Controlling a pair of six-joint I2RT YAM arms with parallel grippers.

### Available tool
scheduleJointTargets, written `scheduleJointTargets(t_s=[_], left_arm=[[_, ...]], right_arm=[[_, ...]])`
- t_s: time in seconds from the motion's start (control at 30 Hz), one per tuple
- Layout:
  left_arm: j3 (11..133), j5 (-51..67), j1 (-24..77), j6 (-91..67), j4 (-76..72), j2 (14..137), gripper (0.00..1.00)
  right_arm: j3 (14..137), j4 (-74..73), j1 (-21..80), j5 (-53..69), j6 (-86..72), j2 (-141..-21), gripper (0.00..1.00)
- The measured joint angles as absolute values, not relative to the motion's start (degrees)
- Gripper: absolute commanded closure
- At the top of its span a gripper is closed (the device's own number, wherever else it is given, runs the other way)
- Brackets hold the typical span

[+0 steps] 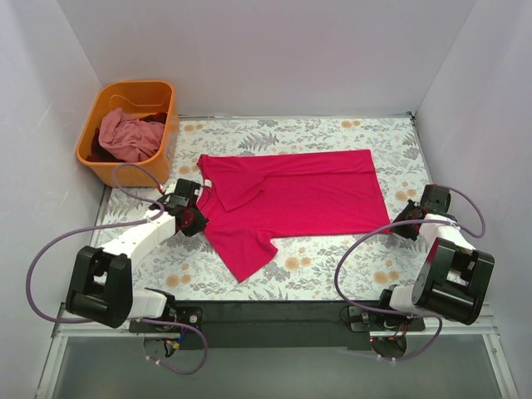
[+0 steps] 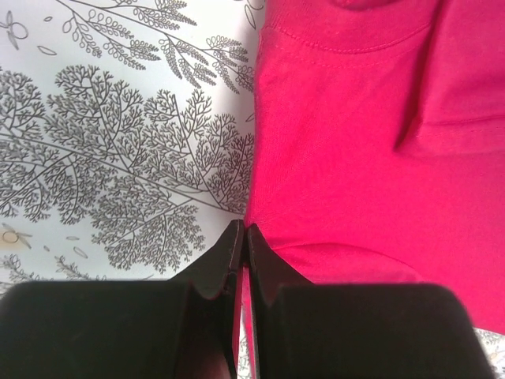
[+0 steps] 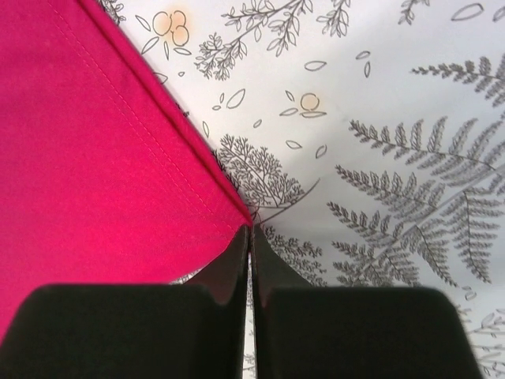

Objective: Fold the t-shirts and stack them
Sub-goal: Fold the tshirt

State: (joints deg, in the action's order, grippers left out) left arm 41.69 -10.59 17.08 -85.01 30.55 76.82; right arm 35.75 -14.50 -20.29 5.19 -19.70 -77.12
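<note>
Crimson t-shirt (image 1: pixel 299 195) spread on the floral table (image 1: pixel 332 266), one sleeve turned in. Left gripper (image 2: pixel 243 233) pinches the shoulder edge. Right gripper (image 3: pixel 251 233) is closed at the hem corner, hold uncertain. Folding looks barely begun, with nothing stacked. A dusty-pink shirt (image 1: pixel 129 137) lies in the orange basket (image 1: pixel 137 85).

crimson-pink t-shirt (image 1: pixel 299 195): laid flat, collar end towards the orange basket (image 1: pixel 125 172), far sleeve folded in over the chest, near sleeve spread out, just right of the basket | dusty pink t-shirt (image 1: pixel 129 137): crumpled heap, inside the basket
</note>
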Motion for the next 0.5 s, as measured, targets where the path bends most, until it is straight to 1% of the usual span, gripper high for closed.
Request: scheduleJointTargets(t_s=[0.23, 0.5], left_arm=[[42.00, -10.57, 16.99, -85.03, 32.97, 73.08, 1.00], [49.80, -10.02, 15.35, -83.72, 34.76, 80.27, 1.00]], right_arm=[[36.38, -18.09, -20.29, 4.91, -20.60, -74.08, 0.99], [44.25, -20.08, -19.49, 6.85, -20.58, -79.75, 0.99]])
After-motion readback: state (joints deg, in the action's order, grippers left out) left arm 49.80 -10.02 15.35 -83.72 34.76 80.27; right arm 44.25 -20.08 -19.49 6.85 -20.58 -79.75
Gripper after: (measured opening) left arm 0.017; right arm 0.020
